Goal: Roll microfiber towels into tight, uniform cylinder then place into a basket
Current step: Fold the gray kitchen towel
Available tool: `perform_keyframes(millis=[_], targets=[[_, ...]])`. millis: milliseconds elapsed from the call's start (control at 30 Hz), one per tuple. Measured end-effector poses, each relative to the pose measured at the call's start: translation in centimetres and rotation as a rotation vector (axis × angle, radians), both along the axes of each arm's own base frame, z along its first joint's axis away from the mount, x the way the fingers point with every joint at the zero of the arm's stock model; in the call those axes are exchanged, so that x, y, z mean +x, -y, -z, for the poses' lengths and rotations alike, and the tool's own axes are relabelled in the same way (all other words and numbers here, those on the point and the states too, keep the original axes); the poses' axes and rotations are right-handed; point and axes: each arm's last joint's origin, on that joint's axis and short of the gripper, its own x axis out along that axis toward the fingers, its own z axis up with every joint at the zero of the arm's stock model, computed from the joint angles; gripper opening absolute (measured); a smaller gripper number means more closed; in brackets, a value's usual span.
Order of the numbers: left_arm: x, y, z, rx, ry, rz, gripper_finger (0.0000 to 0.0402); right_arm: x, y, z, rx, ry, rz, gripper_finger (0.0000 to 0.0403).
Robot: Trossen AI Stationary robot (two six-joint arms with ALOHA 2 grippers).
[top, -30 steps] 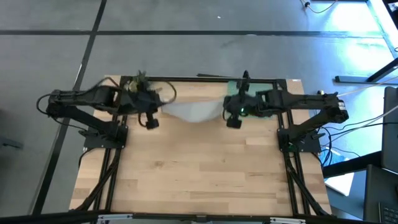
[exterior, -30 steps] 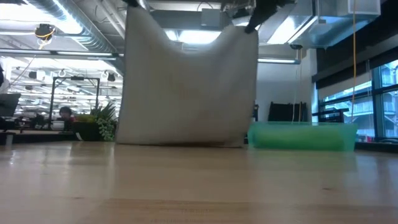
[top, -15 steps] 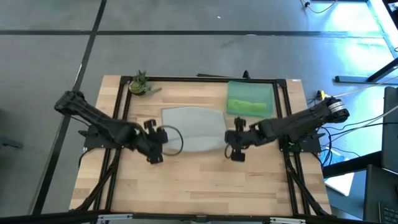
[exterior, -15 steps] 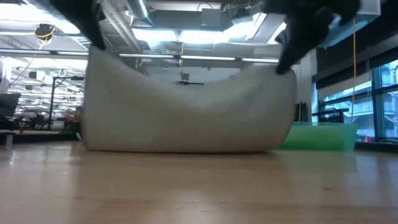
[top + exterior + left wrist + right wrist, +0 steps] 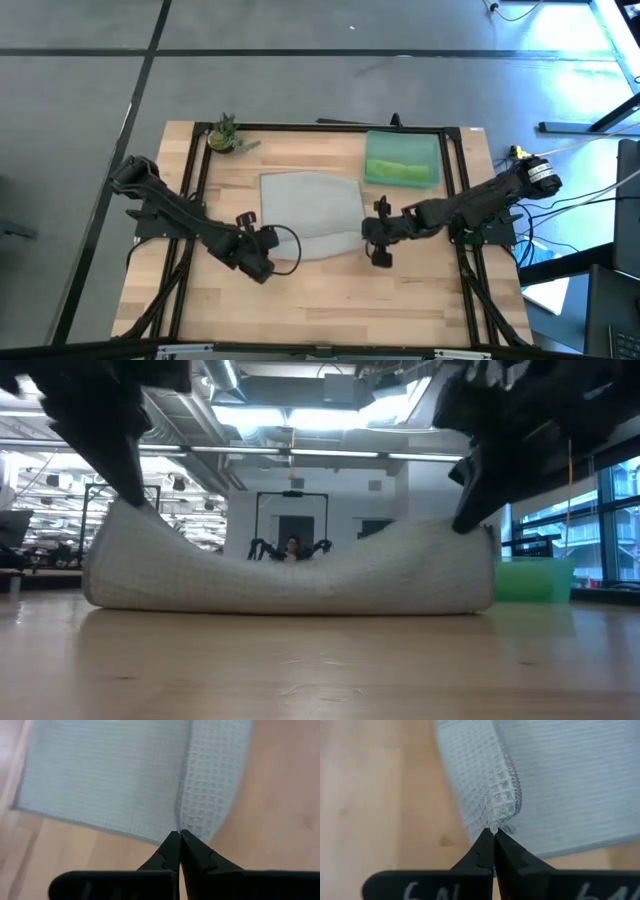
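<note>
The light grey towel point(image 5: 310, 212) lies spread in the middle of the table, its far part flat on the wood and its near edge point(image 5: 290, 575) raised at both ends and sagging between. My left gripper point(image 5: 270, 250) is shut on the near left corner, my right gripper point(image 5: 368, 240) on the near right corner. The lime green towel point(image 5: 400, 172) lies rolled in the teal basket point(image 5: 440, 150) at the far right. My left gripper pinches the grey towel's near left corner point(image 5: 178, 826) between its two fingertips point(image 5: 172, 845), slanting down from the near left. The corner point(image 5: 125, 510) is lifted off the table and the cloth slopes down from it to the wood. One layer or several, I cannot tell. My right gripper pinches the near right corner point(image 5: 496, 820) between its fingertips point(image 5: 487, 842), slanting down from the near right. The cloth bunches at the tips. This corner point(image 5: 475, 530) is held above the table, and the edge between the two corners hangs slack.
A small potted plant point(image 5: 224, 135) stands at the far left corner. The basket point(image 5: 535, 580) sits just beyond the towel's right side. Bare wood stretches from the towel to the table's near edge point(image 5: 320, 320).
Both grippers, still shut on the towel's corners, have come down and toward the near edge. The grey towel, which hung upright below them near the far edge, is now laid out on the table with only its near edge raised.
</note>
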Motion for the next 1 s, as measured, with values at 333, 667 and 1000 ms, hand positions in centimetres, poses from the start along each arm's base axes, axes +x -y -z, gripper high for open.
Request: perform_keyframes(millis=[333, 667, 1000], targets=[[0.3, -3.8, 0.4, 0.21, -0.019, -0.256, 0.0, 1.7, 5.8, 1.1, -0.181, -0.011, 0.095, 0.0003], [1.6, -8.6, 0.4, 0.352, -0.047, -0.36, 0.0, 2.6, 11.8, 1.9, -0.326, -0.011, 0.271, 0.0003], [1.3, -12.7, 2.7, 0.397, -0.057, -0.486, 0.0, 2.9, 15.2, 2.7, -0.386, -0.013, 0.323, 0.0003]])
